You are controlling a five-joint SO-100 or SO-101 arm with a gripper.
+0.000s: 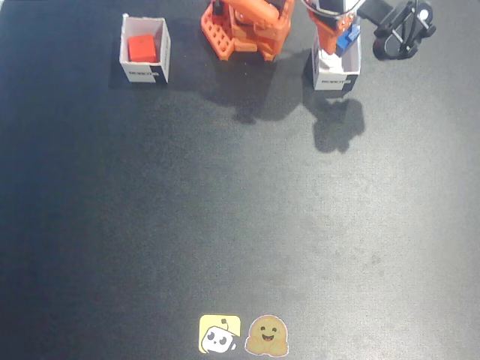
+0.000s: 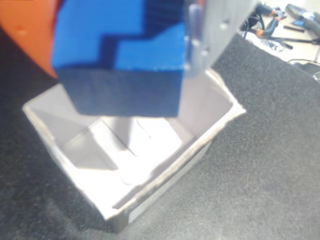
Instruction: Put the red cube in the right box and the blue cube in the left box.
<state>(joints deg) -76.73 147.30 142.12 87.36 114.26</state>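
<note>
At the top right of the fixed view, my gripper [image 1: 342, 39] hangs over a white box [image 1: 335, 79] with the blue cube [image 1: 346, 37] clamped between its fingers. The cube sits above the box's open top, not yet resting inside it.

The wrist view fills its upper half with the same blue cube [image 2: 120, 55], held between my orange finger [image 2: 27, 30] at the upper left of the frame and a grey finger [image 2: 210, 35] just to the cube's right. Below it, across the middle and lower part of the frame, the white box [image 2: 220, 122] opens upward with its pale floor bare, tilted at an angle to the frame. The cube's dark underside overlaps the box's far rim in this view; whether it touches the rim I cannot tell.

At the upper left of the fixed view a second white box [image 1: 142, 71] holds the red cube [image 1: 142, 48], lying inside on its floor. My orange arm base [image 1: 247, 30] stands between the two boxes at the top centre. The black wrist-camera mount on my gripper shows at the top right corner, and two small stickers [image 1: 244, 335] sit at the bottom centre of the dark mat [image 1: 240, 210].
</note>
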